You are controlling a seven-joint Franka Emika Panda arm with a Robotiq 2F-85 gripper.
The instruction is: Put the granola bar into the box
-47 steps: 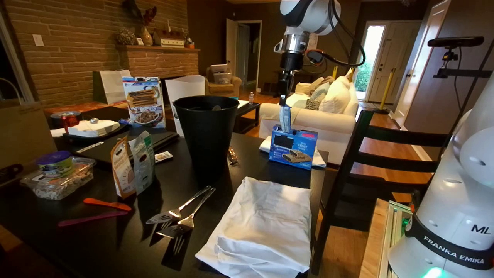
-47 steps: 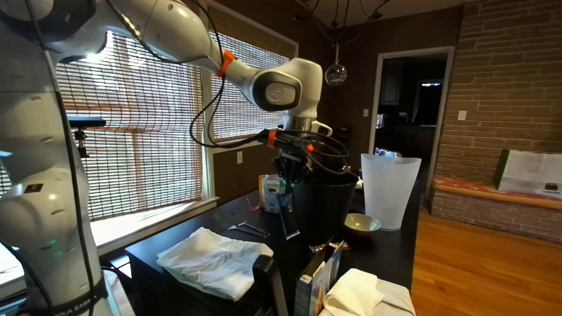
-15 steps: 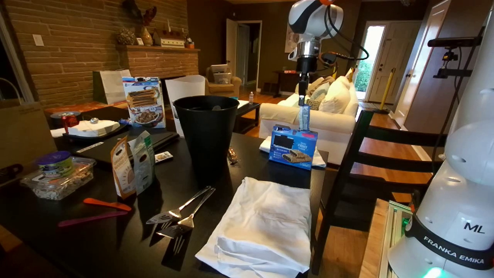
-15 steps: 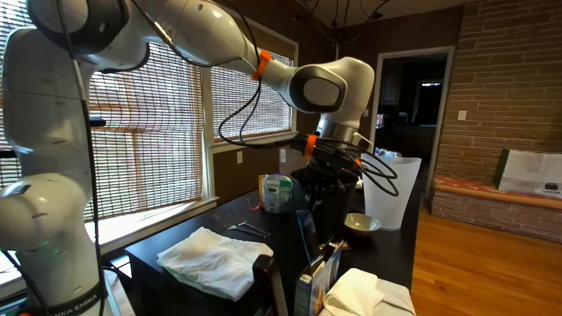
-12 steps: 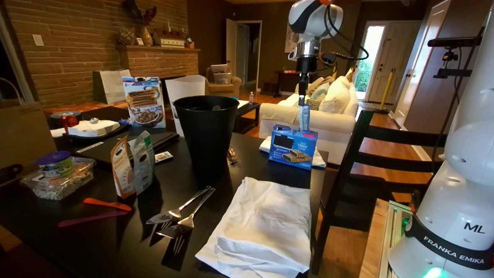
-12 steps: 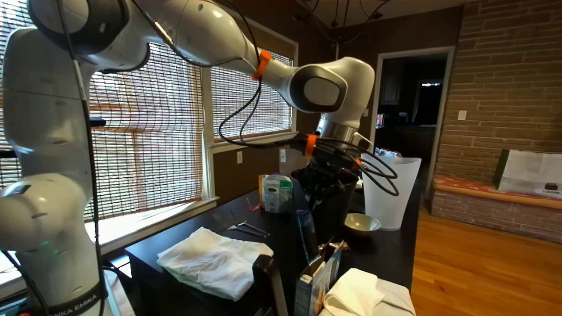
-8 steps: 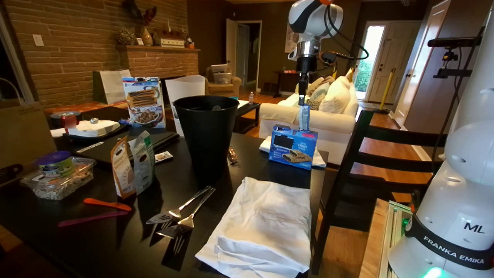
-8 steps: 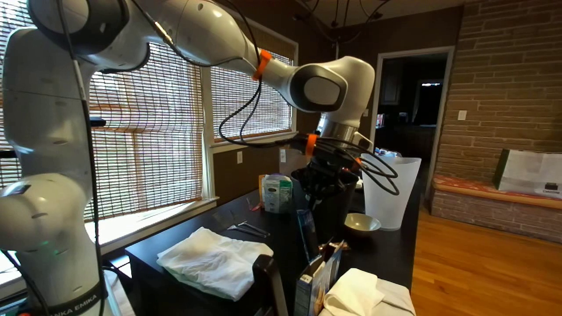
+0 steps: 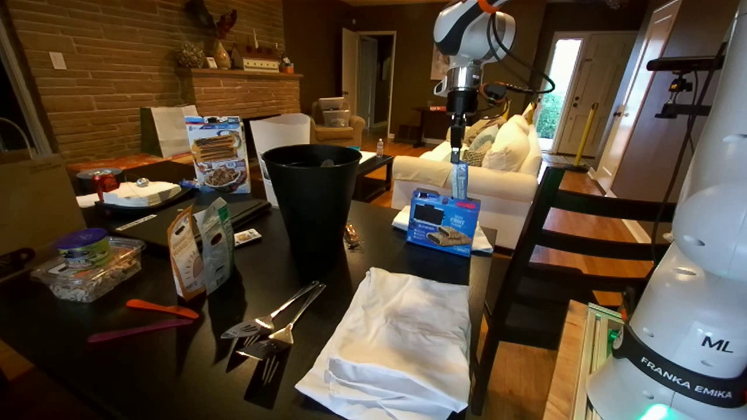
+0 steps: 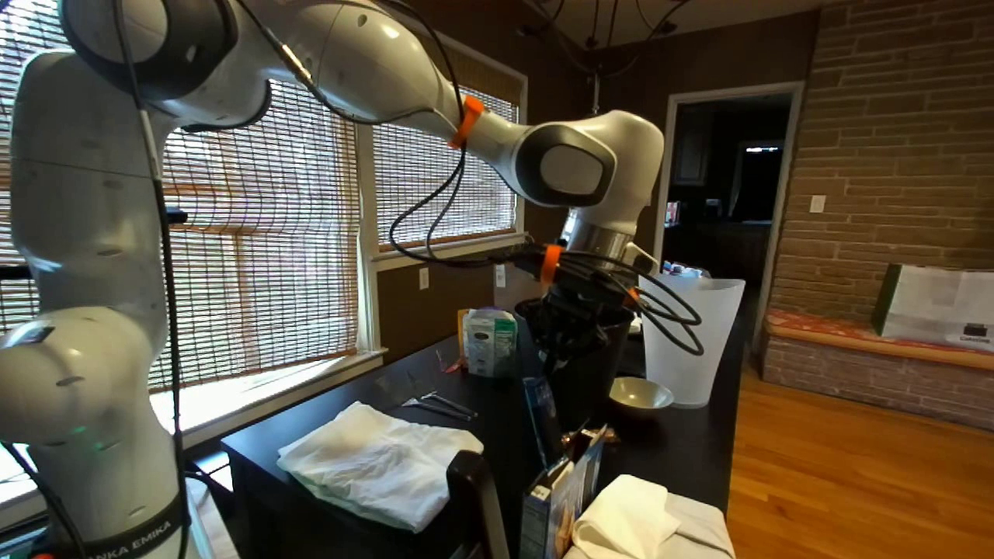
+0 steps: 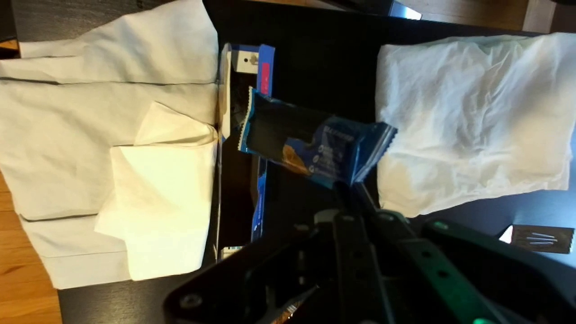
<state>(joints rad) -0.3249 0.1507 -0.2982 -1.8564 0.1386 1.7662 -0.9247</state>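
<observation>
The box is a small bright-blue carton standing upright on the dark table. Its open top shows in the wrist view, and its narrow side shows in an exterior view. My gripper is shut on one end of the granola bar, a blue wrapped bar. The bar hangs down, tilted, from the fingertips in both exterior views. Its free end is at the box's top edge and overlaps the opening in the wrist view. I cannot tell whether the tip is inside.
A tall black bin stands near the box. Folded white cloth lies on the table, and a pale cloth lies directly beside the box. A chair back rises at the table edge. A bowl stands near the bin.
Over about three seconds the gripper carried the bar over to the box. In the last half second the arm and bar came down slightly. The box has not moved.
</observation>
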